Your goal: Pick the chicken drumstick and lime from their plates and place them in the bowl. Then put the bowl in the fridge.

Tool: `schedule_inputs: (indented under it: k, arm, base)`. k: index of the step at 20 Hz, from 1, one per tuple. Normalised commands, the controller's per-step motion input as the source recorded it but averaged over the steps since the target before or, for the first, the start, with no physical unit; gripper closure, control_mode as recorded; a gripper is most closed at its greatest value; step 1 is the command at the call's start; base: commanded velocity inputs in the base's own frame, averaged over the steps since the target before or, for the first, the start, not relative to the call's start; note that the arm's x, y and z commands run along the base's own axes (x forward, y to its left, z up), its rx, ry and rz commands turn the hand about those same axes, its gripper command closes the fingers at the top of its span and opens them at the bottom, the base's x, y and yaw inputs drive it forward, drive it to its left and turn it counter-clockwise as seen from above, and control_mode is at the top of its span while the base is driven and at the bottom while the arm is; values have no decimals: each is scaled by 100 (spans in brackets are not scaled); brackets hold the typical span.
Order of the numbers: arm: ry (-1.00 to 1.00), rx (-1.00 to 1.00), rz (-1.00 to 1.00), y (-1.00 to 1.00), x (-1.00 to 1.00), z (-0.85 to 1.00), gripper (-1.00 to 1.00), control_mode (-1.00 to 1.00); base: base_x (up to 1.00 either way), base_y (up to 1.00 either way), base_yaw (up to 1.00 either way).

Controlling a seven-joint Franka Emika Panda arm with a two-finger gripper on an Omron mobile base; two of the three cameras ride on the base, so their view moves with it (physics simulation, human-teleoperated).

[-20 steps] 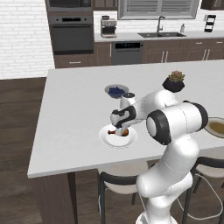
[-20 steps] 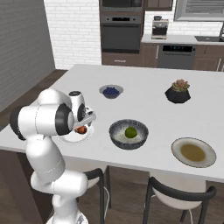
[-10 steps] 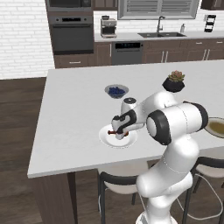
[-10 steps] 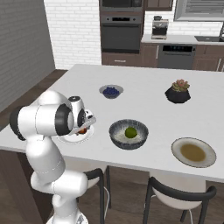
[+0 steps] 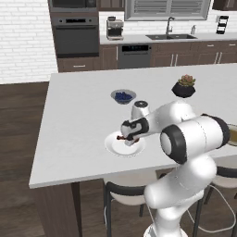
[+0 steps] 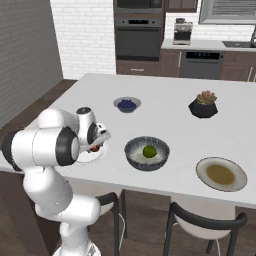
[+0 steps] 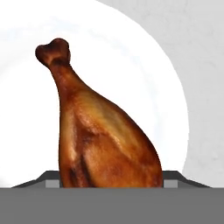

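Gripper low over white plate, apparently clamped on thick end of drumstick. Probably light, firm, greasy skin; thin bone likely slips.

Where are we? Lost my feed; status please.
Pincer down at the chicken drumstick on the white plate, grip unconfirmed. Lime already in bowl. Nothing blocking.

White brick wall, dark wood floor, built-in oven, window above sink.
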Motion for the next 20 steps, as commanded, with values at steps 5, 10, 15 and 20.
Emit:
schedule_inputs:
  k: [5,10,15,20]
  arm:
    - [0,1,-17,-59,-47,98,100,-100]
    - [0,9,-26,-93,-72,97,100,-100]
    - [4,10,-40,-100,-27,56,100,-100]
    - [10,1,-33,-82,22,12,100,-100]
  base:
    - [0,0,0]
    - [0,0,0]
    - [0,0,0]
    - [0,0,0]
